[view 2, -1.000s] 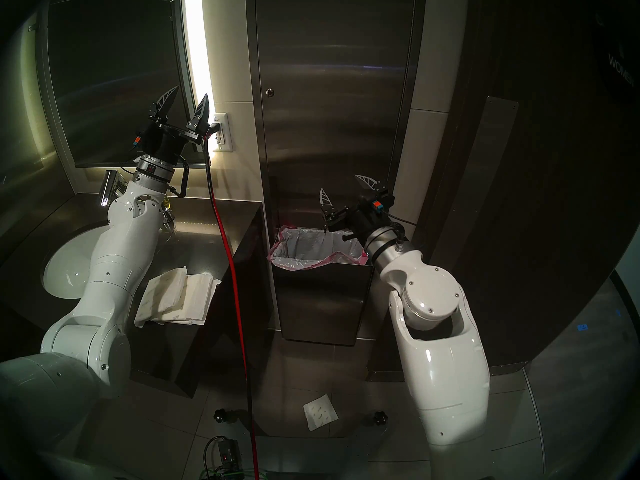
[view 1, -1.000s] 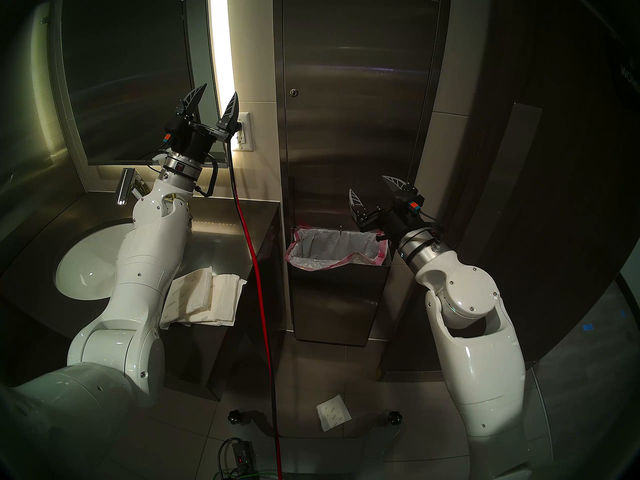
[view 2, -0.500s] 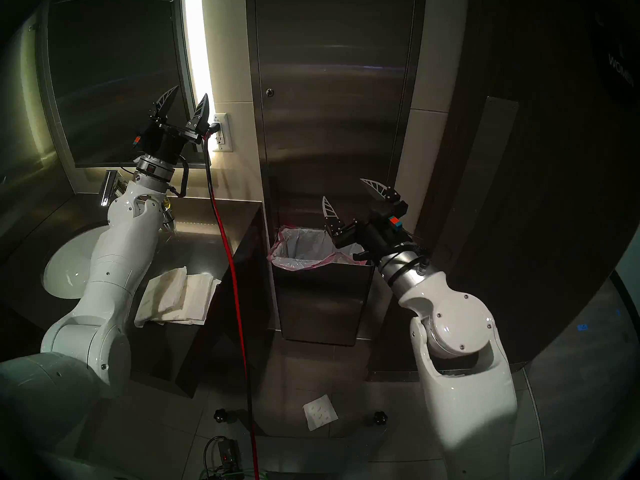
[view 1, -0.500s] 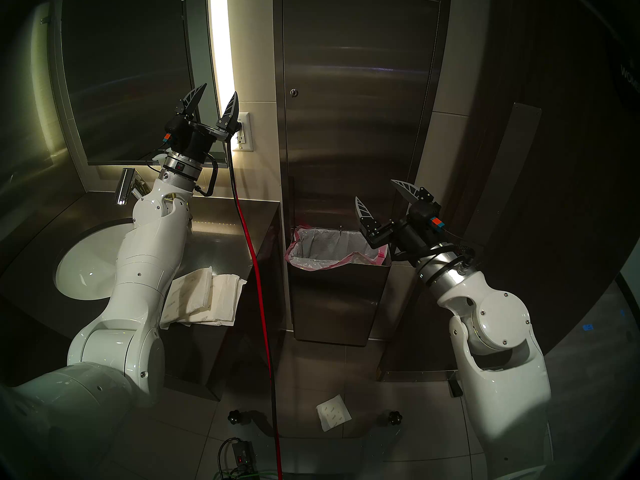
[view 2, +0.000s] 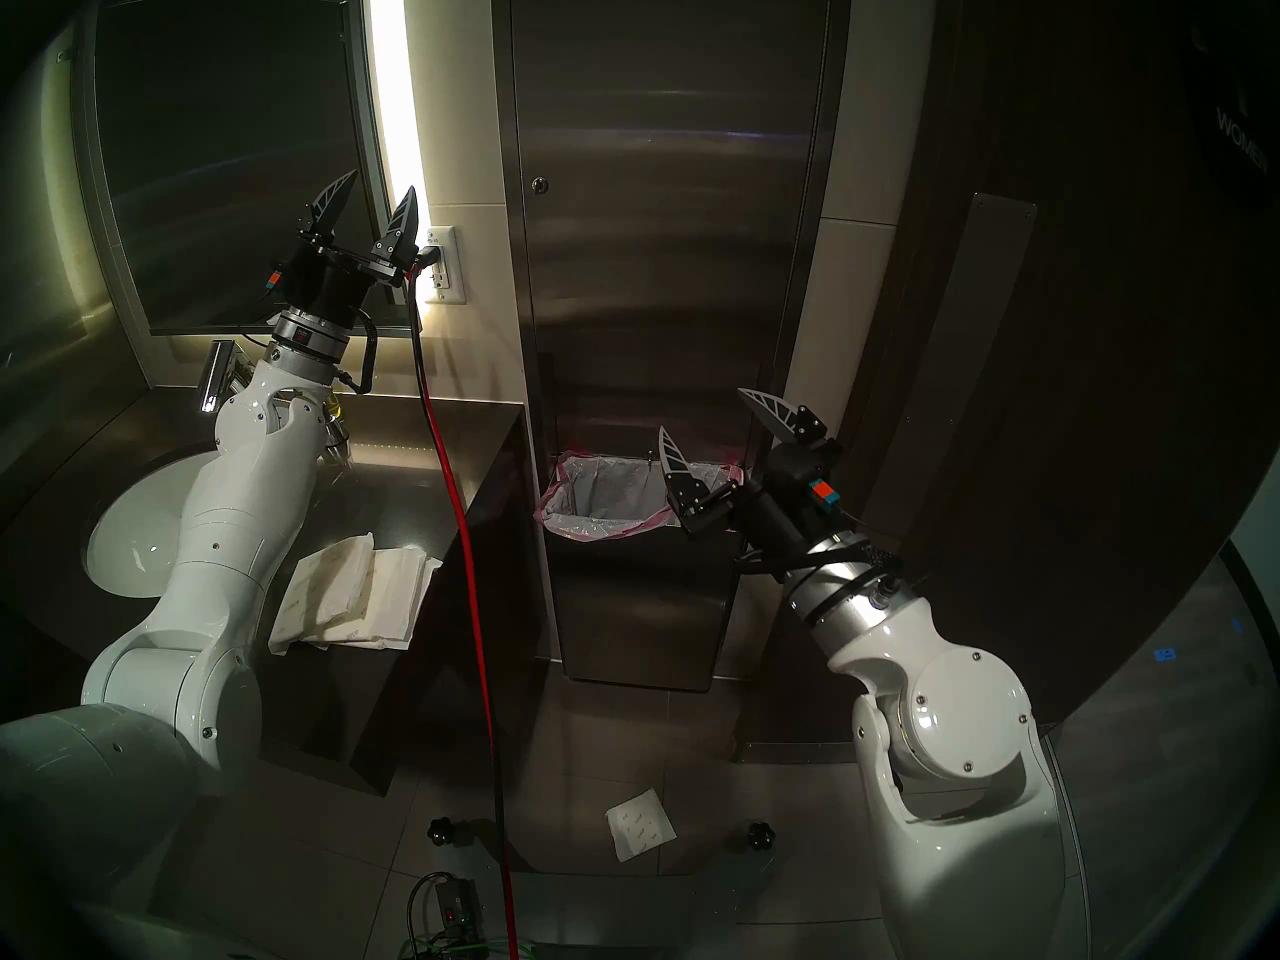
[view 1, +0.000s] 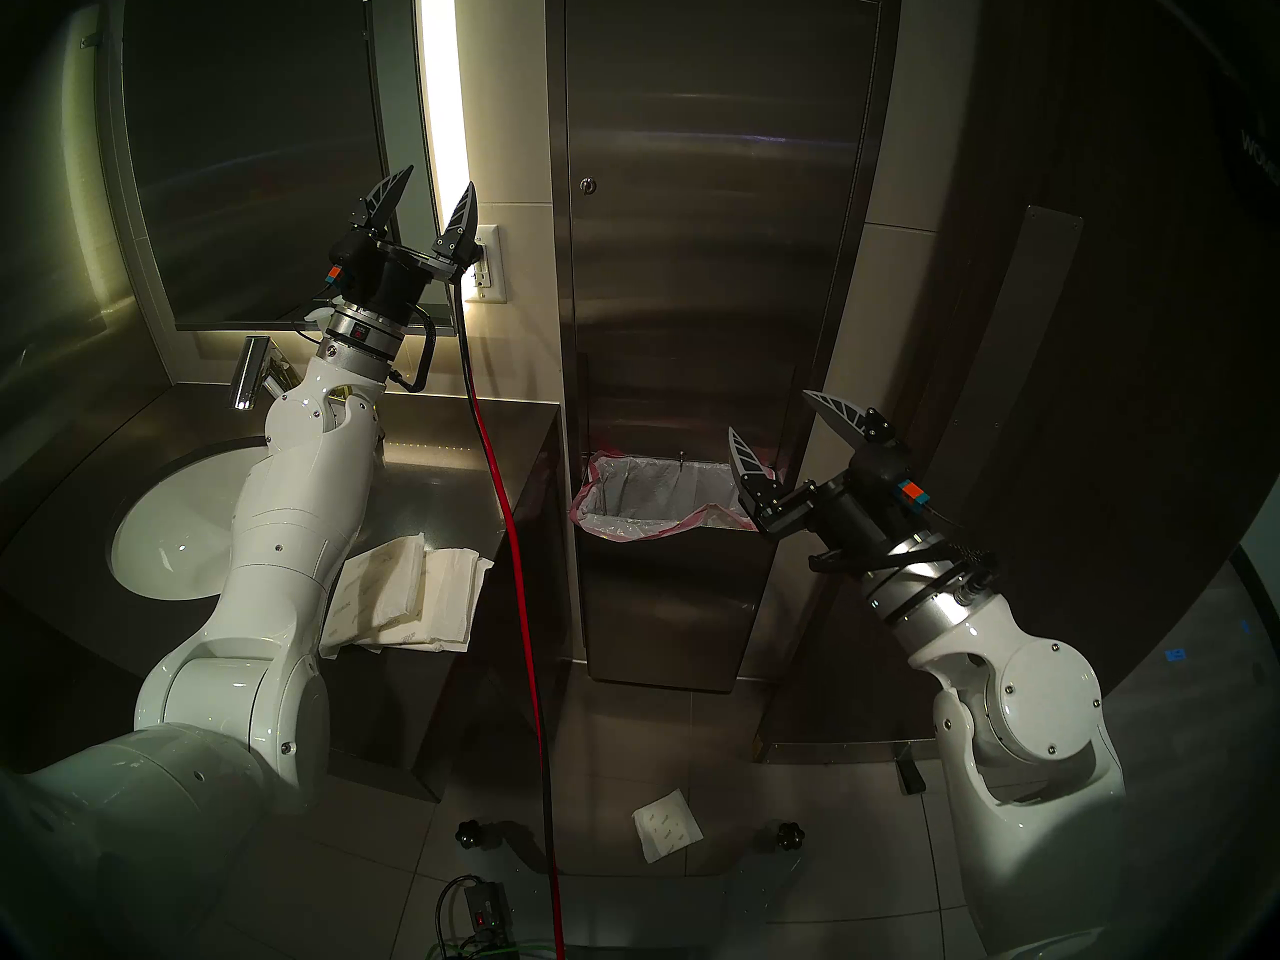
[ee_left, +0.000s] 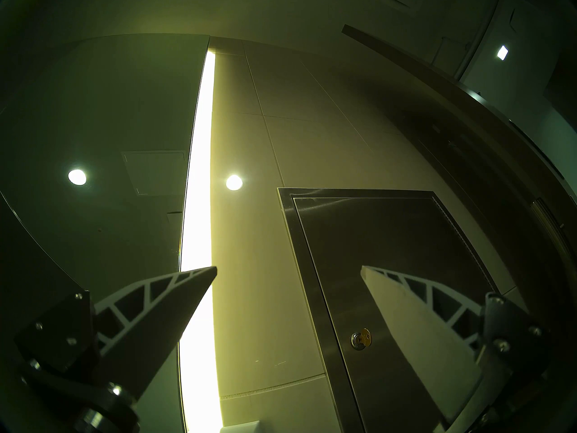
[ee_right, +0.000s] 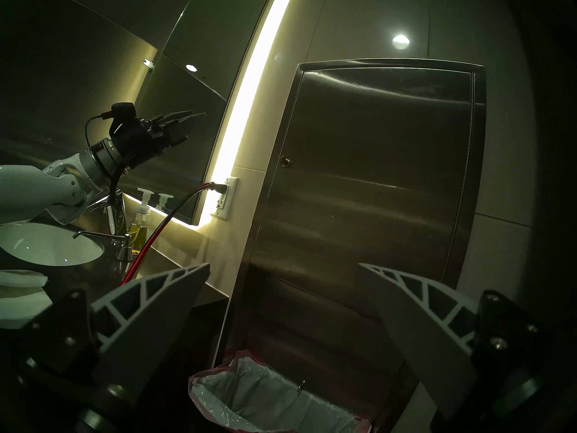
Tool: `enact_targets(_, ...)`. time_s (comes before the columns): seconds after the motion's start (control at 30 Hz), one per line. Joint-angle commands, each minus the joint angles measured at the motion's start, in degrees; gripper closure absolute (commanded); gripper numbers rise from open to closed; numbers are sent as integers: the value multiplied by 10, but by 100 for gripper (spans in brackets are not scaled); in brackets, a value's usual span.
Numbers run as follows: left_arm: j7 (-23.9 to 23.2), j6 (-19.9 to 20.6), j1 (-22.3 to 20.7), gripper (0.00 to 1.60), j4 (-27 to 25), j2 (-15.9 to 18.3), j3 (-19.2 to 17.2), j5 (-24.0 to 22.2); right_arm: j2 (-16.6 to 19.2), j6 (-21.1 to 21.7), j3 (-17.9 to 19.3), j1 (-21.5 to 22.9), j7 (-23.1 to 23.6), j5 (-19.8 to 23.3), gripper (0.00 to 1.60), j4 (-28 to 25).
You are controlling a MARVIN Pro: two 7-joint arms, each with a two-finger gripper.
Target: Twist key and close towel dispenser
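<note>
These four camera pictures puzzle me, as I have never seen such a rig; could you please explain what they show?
A two-armed robot faces a washroom wall. The two wide pictures come from its head; the other two from a camera on each wrist, with that gripper's fingers at the bottom corners. The left gripper is raised before the mirror, the right gripper near the lined bin. Both stand with jaws open, holding nothing. The steel towel dispenser looks closed, its key in the lock. Folded paper towels lie on the counter.
</note>
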Motion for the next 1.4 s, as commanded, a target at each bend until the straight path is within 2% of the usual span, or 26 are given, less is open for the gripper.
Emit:
enact_targets(0.0, 2, 1, -15, 0, -3, -1, 1, 1, -52, -13, -27, -40, -44, -22, 0, -29)
enact_targets(0.07, 2, 1, -15, 0, -3, -1, 1, 1, -52, -13, -27, -40, -44, -22, 0, -29)
enact_targets(0.1, 2, 1, -15, 0, -4, -1, 1, 1, -51, -6, -45, -9, -45, -31, 0, -20)
enact_targets(0.2, 2, 1, -15, 0, -4, -1, 1, 1, -51, -6, -45, -9, -45, -31, 0, -20)
enact_targets(0.23, 2, 1, -15, 0, -4, -1, 1, 0, -51, 3, -55, 9, -47, -35, 0, -13)
enact_targets(0.27, 2, 1, -15, 0, -4, -1, 1, 0, -51, 3, -55, 9, -47, -35, 0, -13)
enact_targets(0.43, 1, 1, -14, 0, -4, -1, 1, 0, -64, 22, -75, 24, -73, -51, 0, 1)
enact_targets(0.5, 1, 1, -14, 0, -4, -1, 1, 0, -69, 30, -82, 45, -77, -59, 0, 15)
enact_targets(0.53, 1, 1, -14, 0, -4, -1, 1, 0, -72, 30, -83, 41, -81, -64, 0, 14)
enact_targets(0.77, 2, 1, -15, 0, -3, -1, 1, 1, -83, 48, -84, 85, -99, -83, 0, 52)
enact_targets(1.03, 2, 1, -15, 0, -3, -1, 1, 1, -95, 41, -84, 77, -126, -95, 0, 53)
enact_targets(1.37, 2, 1, -15, 0, -3, -1, 1, 1, -86, 28, -109, 38, -178, -114, 0, 30)
